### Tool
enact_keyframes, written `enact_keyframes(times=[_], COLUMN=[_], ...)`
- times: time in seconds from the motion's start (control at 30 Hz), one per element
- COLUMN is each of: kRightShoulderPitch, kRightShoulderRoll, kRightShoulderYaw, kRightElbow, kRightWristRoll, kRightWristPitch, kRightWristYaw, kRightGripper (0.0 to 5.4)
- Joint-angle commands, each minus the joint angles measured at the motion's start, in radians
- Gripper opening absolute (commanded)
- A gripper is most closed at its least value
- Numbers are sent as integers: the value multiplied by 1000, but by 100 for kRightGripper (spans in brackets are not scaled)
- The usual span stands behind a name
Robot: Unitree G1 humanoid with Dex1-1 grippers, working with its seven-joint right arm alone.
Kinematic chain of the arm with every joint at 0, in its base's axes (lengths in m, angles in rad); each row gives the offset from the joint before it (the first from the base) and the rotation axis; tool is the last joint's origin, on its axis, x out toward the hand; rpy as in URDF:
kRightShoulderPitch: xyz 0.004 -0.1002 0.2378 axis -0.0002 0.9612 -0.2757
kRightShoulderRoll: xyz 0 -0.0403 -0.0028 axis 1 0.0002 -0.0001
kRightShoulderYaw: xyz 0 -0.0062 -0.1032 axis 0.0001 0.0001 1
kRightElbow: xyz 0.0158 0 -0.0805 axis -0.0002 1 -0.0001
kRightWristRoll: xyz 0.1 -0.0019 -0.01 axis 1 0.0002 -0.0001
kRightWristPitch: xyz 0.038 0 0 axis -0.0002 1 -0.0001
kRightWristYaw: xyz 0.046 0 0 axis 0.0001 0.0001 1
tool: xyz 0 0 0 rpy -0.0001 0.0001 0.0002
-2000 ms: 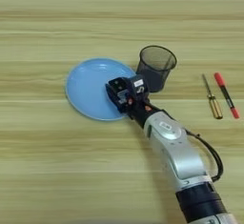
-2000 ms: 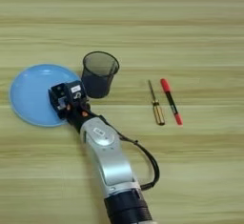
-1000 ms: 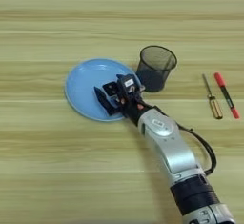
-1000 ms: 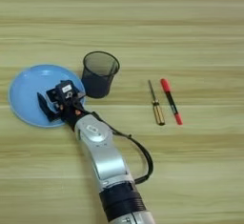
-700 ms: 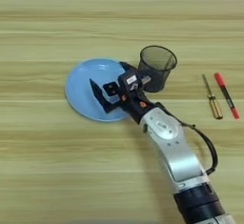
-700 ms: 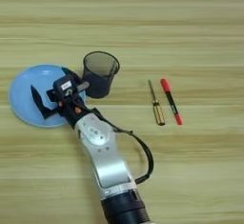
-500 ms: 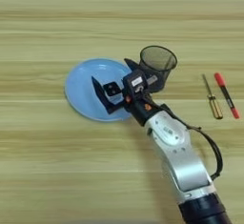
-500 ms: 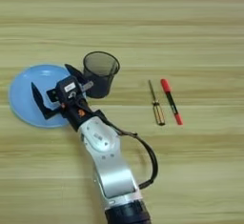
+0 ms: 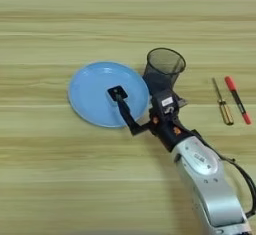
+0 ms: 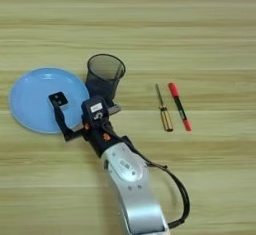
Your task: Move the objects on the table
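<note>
A small black square block with a white mark lies flat on a blue plate, right of the plate's middle. My right gripper stands open, its fingers spread wide. One black finger reaches over the plate's rim, its tip right at the block's near edge. The other finger sits by the foot of a black mesh cup. Nothing is between the fingers. The slim screwdriver with its amber handle lies on the table to the right.
A red pen lies just right of the screwdriver, almost parallel to it. The mesh cup stands upright, touching the plate's right side and close to my gripper's wrist. My silver forearm runs in from the bottom right with a black cable.
The gripper was shut on the black block over the plate's right side. Its fingers have since spread apart, and the block now rests on the plate.
</note>
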Motion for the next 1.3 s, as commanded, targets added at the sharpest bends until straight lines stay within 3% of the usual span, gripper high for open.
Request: enact_keyframes(times=[0.03,0.23,0.4,0.77,0.97,1.3], kRightShoulderPitch=[4,43,57,-6,-73,-106], kRightShoulderRoll=[-16,-8,2,17,21,12], kRightShoulderYaw=[-60,-148,-188,-242,-303,-308], kRightElbow=[-54,-41,-20,161,273,342], kRightWristRoll=[9,48,32,-69,-41,-31], kRightWristPitch=[-37,-35,-65,-184,-209,-241], kRightWristYaw=[-32,-58,-102,-265,-327,-316], kRightGripper=[538,538,538,538,538,538])
